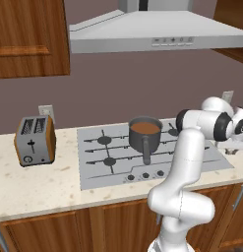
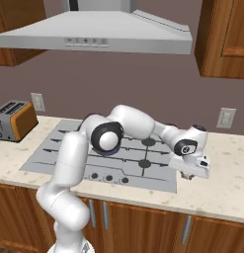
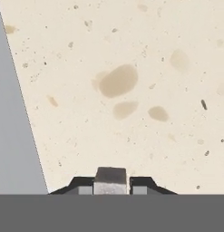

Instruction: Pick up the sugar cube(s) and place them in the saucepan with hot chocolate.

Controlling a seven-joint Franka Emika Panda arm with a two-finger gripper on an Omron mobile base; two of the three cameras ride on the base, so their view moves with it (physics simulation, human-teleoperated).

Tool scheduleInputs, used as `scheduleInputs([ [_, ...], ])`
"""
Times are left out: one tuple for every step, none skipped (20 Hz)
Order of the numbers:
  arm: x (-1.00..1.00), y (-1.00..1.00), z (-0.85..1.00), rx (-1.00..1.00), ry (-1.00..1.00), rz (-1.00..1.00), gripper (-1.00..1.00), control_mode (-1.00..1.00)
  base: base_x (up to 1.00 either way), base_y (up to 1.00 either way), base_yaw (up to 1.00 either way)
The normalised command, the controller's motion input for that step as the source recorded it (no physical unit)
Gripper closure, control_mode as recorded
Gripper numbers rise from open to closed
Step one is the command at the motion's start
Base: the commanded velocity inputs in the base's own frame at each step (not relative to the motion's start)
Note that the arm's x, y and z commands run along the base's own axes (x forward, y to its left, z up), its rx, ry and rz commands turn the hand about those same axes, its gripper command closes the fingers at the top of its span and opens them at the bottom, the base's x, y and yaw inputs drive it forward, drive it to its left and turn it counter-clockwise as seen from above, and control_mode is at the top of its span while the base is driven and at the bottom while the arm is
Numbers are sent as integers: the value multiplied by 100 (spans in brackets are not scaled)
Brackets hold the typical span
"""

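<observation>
Saucepan (image 1: 145,136) with reddish-brown hot chocolate (image 1: 145,128)

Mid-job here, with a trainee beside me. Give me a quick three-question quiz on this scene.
1. True or false: the saucepan of hot chocolate stands on the cooktop.
2. What stands on the counter left of the cooktop? A kettle, B toaster, C bowl.
3. Fill in: the pincer hangs over the ___, right of the cooktop.
Key: 1 true; 2 B; 3 counter.

Glossy white arm (image 2: 69,163), dark round joints
</observation>
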Motion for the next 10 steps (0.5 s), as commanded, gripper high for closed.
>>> scheduleInputs([
  [-19, 0, -3, 0, 3, -6, 100, -100, 0, 0, 0],
  [-19, 0, 0, 0, 3, -7, 100, -100, 0, 0, 0],
  [-14, 0, 0, 0, 1, -7, 100, -100, 0, 0, 0],
  [-10, 0, 0, 0, 0, -8, 100, -100, 0, 0, 0],
  [-1, 0, 0, 0, 0, -7, 100, -100, 0, 0, 0],
  [-1, 4, 0, 0, 0, -6, 100, -100, 0, 0, 0],
  [0, 22, 7, 0, -4, 0, 100, -100, 0, 0, 0],
  [0, 32, 10, -1, -15, 0, 100, -100, 0, 0, 0],
  [0, 39, 17, -4, -21, 0, 100, -100, 0, 0, 0],
  [0, 52, 26, -7, -24, 0, 100, -100, 0, 0, 0],
])
